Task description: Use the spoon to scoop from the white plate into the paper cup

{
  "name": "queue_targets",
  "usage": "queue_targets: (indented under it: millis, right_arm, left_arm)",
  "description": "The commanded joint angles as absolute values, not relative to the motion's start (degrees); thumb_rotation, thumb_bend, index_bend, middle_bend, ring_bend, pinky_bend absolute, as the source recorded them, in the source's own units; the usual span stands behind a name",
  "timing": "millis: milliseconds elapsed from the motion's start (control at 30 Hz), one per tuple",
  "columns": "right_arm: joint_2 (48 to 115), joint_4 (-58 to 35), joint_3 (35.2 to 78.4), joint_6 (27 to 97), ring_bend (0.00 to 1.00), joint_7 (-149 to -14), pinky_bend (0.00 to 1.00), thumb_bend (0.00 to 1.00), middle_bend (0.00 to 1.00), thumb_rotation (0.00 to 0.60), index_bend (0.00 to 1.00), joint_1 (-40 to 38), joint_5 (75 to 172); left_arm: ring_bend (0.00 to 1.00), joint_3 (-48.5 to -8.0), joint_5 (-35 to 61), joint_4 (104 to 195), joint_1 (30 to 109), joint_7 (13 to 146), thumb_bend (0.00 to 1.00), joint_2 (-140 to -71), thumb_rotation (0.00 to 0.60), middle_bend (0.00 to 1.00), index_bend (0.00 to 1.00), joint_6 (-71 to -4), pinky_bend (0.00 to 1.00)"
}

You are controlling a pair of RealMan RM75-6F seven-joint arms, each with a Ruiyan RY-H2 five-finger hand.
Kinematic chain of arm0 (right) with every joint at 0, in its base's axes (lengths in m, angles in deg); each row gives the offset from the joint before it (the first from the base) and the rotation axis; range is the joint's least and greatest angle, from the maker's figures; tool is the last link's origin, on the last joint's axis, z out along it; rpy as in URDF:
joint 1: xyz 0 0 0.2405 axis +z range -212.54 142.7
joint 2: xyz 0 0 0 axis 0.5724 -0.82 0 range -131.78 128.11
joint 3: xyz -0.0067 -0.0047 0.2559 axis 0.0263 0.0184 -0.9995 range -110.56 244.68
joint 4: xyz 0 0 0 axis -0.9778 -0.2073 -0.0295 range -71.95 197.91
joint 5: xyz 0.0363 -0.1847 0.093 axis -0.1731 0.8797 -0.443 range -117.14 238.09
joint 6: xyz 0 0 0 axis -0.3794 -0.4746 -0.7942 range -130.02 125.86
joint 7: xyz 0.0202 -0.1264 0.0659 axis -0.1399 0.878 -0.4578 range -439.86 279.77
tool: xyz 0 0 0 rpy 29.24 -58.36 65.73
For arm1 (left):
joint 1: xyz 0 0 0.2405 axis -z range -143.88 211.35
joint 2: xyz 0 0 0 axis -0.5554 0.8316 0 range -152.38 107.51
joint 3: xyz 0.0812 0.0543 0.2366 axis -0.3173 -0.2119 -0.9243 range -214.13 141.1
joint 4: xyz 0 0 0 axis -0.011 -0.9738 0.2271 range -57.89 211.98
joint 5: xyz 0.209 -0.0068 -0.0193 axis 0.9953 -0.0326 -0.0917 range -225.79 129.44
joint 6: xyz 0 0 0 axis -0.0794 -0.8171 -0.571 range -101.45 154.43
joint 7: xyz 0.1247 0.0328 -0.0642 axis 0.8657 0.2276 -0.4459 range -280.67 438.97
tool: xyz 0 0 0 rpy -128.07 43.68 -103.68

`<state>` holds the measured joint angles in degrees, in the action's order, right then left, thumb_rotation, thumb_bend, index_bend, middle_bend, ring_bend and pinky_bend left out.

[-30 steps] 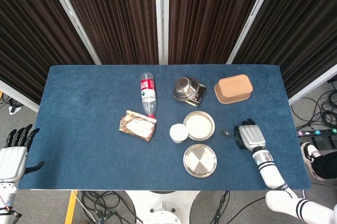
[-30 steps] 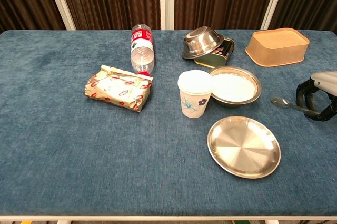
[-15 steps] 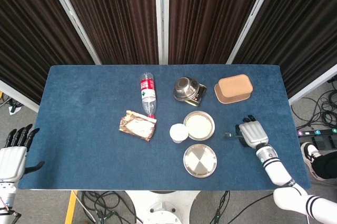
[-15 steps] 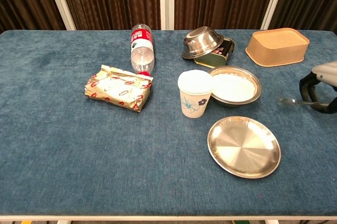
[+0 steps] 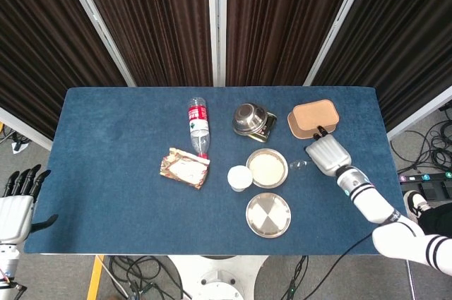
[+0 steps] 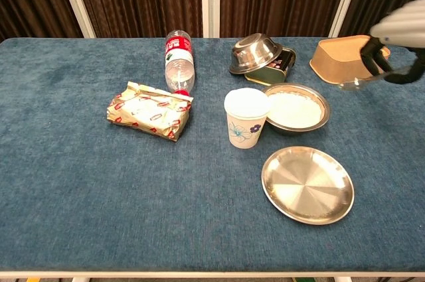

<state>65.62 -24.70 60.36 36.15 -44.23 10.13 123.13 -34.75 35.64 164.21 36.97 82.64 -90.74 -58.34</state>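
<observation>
From the head view we see our right hand (image 5: 326,154) above the bench (image 5: 113,138), just right of the white plate (image 5: 267,168), its fingers closed around the spoon (image 5: 299,165), whose bowl points toward the plate. The cup (image 5: 239,178) stands touching the plate's left edge. Below the two lies a steel plate (image 5: 268,214). Our left hand (image 5: 17,205) hangs off the bench's left end, fingers straight and apart, holding nothing.

From the chest view we see the right hand (image 6: 398,36) raised at the right edge, in front of the tan box (image 6: 345,56), fingers gripping the spoon (image 6: 355,83) clear of the bench. The spoon's bowl hangs just right of the white plate (image 6: 293,107). The cup (image 6: 246,117) stands upright beside it.
</observation>
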Motion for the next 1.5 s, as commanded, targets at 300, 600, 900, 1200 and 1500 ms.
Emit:
queue_targets:
  millis: [300,600,900,1200,1500]
  right_arm:
    - [76.52,-18.41,67.88,32.69,0.22,-23.60,0.05,0.36,0.55,0.600,0.56,25.91,105.96]
    - [81.99,-16.77,72.25,36.45,0.22,-16.93,0.03,0.37,0.56,0.600,0.57,31.71,98.43]
    - [80.79,-19.63,72.58,40.00,0.22,-20.45,0.01,0.37,0.56,0.600,0.57,32.10,98.15]
    - [77.13,-21.29,72.29,42.87,0.22,-30.67,0.00,0.37,0.56,0.600,0.57,27.39,104.23]
    - [77.77,-18.08,70.63,43.99,0.22,-41.98,0.00,0.36,0.56,0.600,0.57,22.79,113.32]
  left_arm:
    - [0.10,-34.86,35.83,163.92,36.68,82.05,0.00,-90.73,0.600,0.14,0.17,-58.70,0.04]
    - [0.10,-34.91,35.78,163.13,36.42,81.12,0.00,-90.99,0.600,0.14,0.17,-58.84,0.04]
    - [0.10,-34.88,35.71,162.67,36.29,80.48,0.00,-91.13,0.600,0.14,0.17,-58.88,0.05]
    - [0.10,-34.87,36.00,162.75,36.41,80.87,0.00,-91.19,0.600,0.14,0.17,-58.87,0.04]
    - [0.10,-34.74,36.12,163.77,36.59,81.96,0.00,-90.80,0.600,0.14,0.17,-58.92,0.04]
